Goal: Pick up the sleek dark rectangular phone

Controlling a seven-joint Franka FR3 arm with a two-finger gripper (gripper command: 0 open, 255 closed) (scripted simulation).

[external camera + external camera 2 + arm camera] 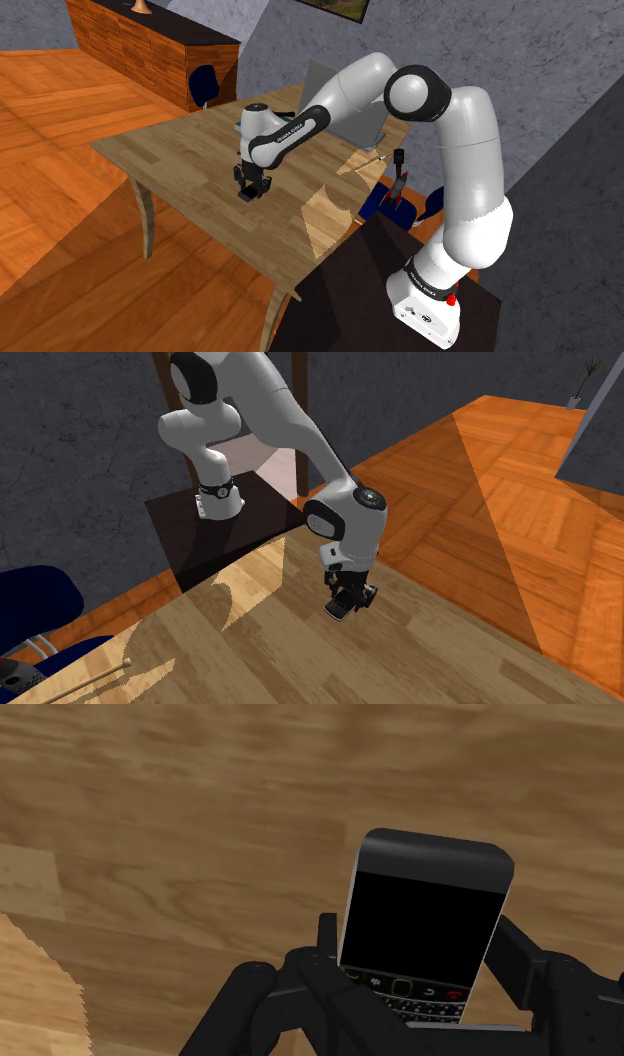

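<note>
The pincer (250, 186) is closed on the dark phone (425, 914), held just above the middle of the counter (180, 150), so the grasp seems done and next comes a steady lift

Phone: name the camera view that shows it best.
The wrist view: the phone shows screen and keypad up close, clasped between the fingers. The shoulder and second exterior views show a small dark shape in the gripper.
</note>
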